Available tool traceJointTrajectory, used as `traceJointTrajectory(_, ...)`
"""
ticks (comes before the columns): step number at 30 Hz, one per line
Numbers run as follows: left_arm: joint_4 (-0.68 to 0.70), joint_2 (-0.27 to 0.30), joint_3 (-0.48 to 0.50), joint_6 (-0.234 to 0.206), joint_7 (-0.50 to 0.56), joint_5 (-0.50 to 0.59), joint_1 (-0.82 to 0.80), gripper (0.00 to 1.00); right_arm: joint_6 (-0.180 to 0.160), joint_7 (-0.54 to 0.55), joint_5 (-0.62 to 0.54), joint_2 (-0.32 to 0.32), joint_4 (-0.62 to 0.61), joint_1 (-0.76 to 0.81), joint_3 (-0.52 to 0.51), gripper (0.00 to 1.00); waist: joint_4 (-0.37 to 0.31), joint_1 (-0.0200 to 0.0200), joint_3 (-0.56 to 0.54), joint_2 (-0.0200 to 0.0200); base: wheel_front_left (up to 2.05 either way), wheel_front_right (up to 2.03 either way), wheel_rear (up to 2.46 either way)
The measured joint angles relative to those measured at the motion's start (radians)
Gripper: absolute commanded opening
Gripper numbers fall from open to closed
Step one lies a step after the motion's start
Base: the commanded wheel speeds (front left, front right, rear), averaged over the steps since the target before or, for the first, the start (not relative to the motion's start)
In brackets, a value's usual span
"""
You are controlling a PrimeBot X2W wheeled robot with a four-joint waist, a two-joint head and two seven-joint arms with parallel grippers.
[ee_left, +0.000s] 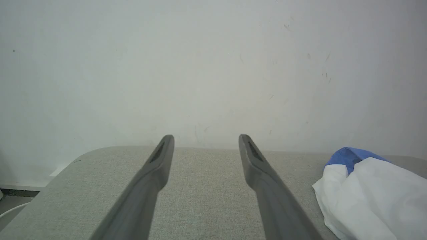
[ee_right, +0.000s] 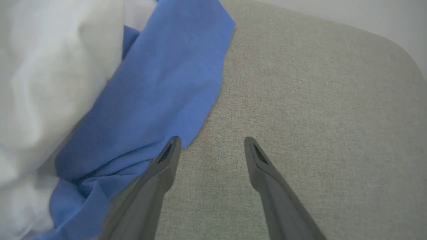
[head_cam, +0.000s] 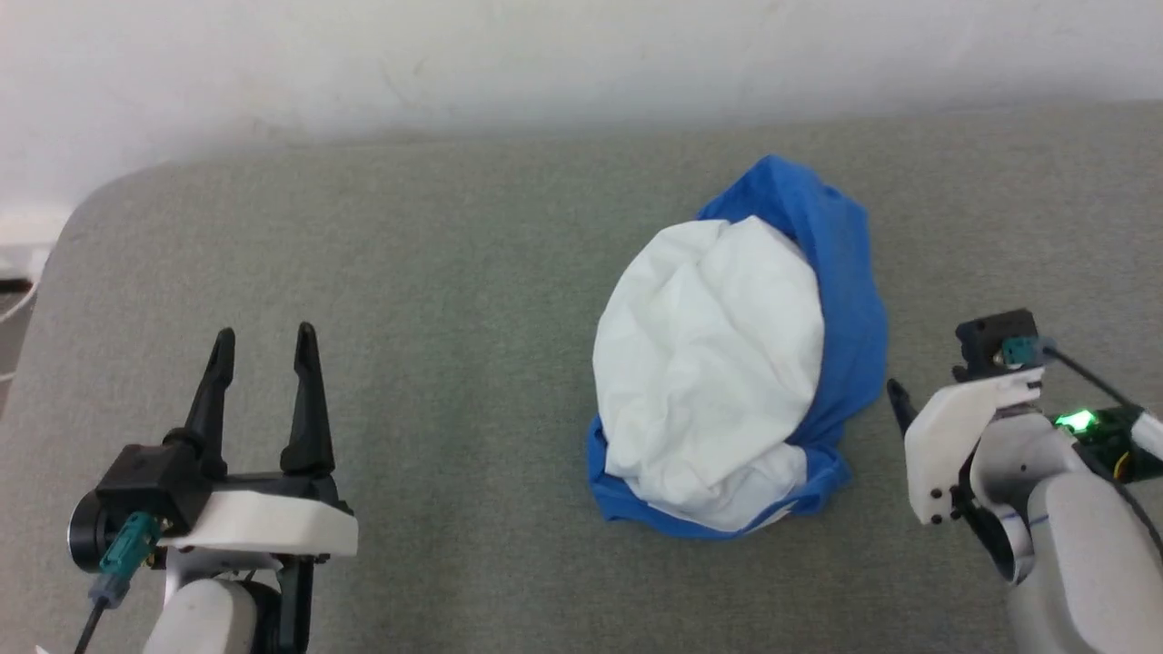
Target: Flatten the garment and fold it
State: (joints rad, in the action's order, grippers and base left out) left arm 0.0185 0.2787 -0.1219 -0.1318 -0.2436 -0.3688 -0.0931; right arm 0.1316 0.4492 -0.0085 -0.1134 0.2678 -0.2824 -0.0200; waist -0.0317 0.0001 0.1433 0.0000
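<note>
garment [head_cam: 718,363] | crumpled heap | white body, blue sleeves wrapped around

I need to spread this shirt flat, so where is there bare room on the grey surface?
The widest bare patch of grey surface lies between the left tool and the garment, back to the wall. A strip runs behind the garment. It is crowded on the garment's right, where the right tool sits by its blue edge.

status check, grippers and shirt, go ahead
Left gripper open, away from the garment. Right gripper open beside its blue edge. Garment crumpled in a heap on the grey surface, not yet flattened.
</note>
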Motion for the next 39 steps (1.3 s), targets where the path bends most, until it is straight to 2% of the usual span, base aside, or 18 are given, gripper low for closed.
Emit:
traceJointTrajectory(7, -0.004, -0.027, 0.007, 0.000, -0.012, 0.018, -0.020, 1.00, 0.000, 0.132, 0.003, -0.002, 0.136, -0.134, -0.041, 1.00, 0.054, 0.0000, 0.063, 0.0000, 0.00, 0.00, 0.00)
traceJointTrajectory(11, -0.016, -0.038, 0.016, 0.010, -0.012, 0.021, -0.034, 1.00, -0.001, 0.240, 0.049, -0.011, 0.201, -0.173, -0.018, 1.00, 0.082, 0.0000, 0.089, 0.0000, 0.00, 0.00, 0.00)
traceJointTrajectory(12, -0.017, -0.041, 0.019, 0.015, -0.012, 0.025, -0.035, 1.00, -0.001, 0.265, 0.067, -0.021, 0.203, -0.184, -0.008, 0.76, 0.088, 0.0000, 0.093, 0.0000, 0.00, 0.00, 0.00)
traceJointTrajectory(13, -0.018, -0.044, 0.023, 0.018, -0.013, 0.027, -0.036, 1.00, -0.002, 0.282, 0.085, -0.030, 0.202, -0.191, 0.002, 0.47, 0.092, 0.0000, 0.097, 0.0000, 0.00, 0.00, 0.00)
traceJointTrajectory(14, -0.020, -0.047, 0.027, 0.018, -0.013, 0.028, -0.036, 1.00, -0.002, 0.292, 0.108, -0.039, 0.200, -0.194, 0.014, 0.00, 0.095, 0.0000, 0.100, 0.0000, 0.00, 0.00, 0.00)
traceJointTrajectory(17, -0.026, -0.053, 0.040, 0.026, -0.013, 0.036, -0.036, 1.00, -0.001, 0.275, 0.158, -0.052, 0.182, -0.188, 0.033, 0.00, 0.095, 0.0000, 0.096, 0.0000, 0.00, 0.00, 0.00)
traceJointTrajectory(21, -0.036, -0.054, 0.054, 0.035, -0.013, 0.047, -0.034, 1.00, 0.000, 0.138, 0.167, -0.061, 0.131, -0.141, 0.004, 0.00, 0.085, 0.0001, 0.074, 0.0000, 0.00, 0.00, 0.00)
traceJointTrajectory(26, -0.045, -0.055, 0.055, 0.045, -0.013, 0.051, -0.010, 1.00, 0.000, -0.026, 0.127, -0.071, 0.017, -0.066, -0.123, 0.00, 0.063, -0.0001, 0.032, 0.0000, 0.00, 0.00, 0.00)
traceJointTrajectory(29, -0.052, -0.055, 0.054, 0.052, -0.013, 0.051, 0.009, 1.00, 0.000, -0.068, 0.072, -0.052, -0.055, 0.017, -0.242, 0.00, 0.048, -0.0002, 0.005, 0.0000, 0.00, 0.00, 0.00)
traceJointTrajectory(34, -0.052, -0.053, 0.050, 0.052, -0.012, 0.051, 0.031, 1.00, 0.000, -0.054, -0.027, 0.030, -0.140, 0.164, -0.464, 0.00, 0.016, -0.0003, -0.031, 0.0000, 0.00, 0.00, 0.00)
traceJointTrajectory(39, -0.050, -0.053, 0.040, 0.057, -0.002, 0.051, 0.040, 1.00, 0.000, 0.044, -0.092, 0.059, -0.144, 0.264, -0.556, 0.00, -0.016, -0.0002, -0.053, 0.0000, 0.00, 0.00, 0.00)
